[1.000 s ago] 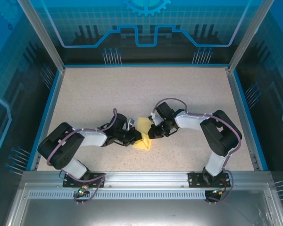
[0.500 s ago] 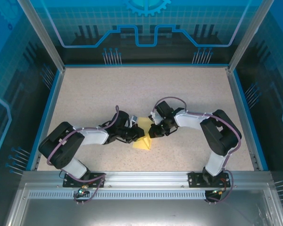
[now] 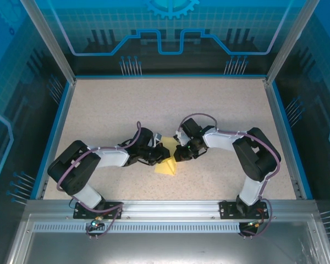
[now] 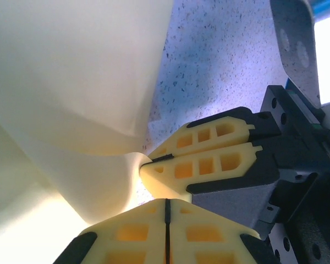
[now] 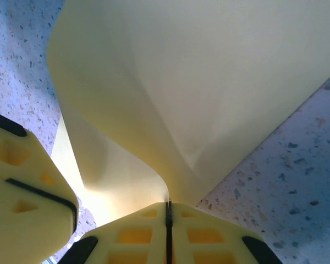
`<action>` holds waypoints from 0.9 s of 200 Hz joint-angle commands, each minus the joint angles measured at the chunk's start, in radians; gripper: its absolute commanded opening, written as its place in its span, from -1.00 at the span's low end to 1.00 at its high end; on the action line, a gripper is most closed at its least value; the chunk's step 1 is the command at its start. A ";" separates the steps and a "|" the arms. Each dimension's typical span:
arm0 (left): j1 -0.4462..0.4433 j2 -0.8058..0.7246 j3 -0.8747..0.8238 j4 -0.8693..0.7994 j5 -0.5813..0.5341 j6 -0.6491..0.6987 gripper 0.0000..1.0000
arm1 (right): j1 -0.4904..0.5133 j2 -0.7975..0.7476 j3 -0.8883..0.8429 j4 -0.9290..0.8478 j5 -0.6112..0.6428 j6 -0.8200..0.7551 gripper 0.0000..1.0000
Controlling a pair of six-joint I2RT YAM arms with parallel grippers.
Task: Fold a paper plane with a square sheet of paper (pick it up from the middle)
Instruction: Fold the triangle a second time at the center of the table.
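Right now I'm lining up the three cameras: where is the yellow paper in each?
Top external: paper mid-table, between left gripper and right gripper.
Left wrist: paper across the upper left.
Right wrist: paper across the top and middle.
Shared landmark: speckled table.

A thin yellow sheet of paper [image 3: 166,167] sits near the middle of the table [image 3: 110,110], partly folded. Its lower part lies flat, one corner pointing toward the near edge. The upper part is lifted off the surface and bends in a soft, uncreased curve. The right gripper [image 3: 176,156] pinches it at that bend, fingertips closed on the paper.
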 commanded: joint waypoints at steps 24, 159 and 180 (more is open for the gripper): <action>-0.007 0.037 0.011 -0.012 -0.011 0.017 -0.84 | -0.011 0.019 0.040 -0.032 0.016 -0.024 -0.81; -0.010 0.019 0.002 0.006 -0.005 0.022 -0.85 | -0.018 0.049 0.066 -0.049 0.037 -0.036 -0.81; -0.009 0.017 0.002 -0.005 -0.010 0.029 -0.85 | -0.018 0.050 0.069 -0.052 0.042 -0.038 -0.81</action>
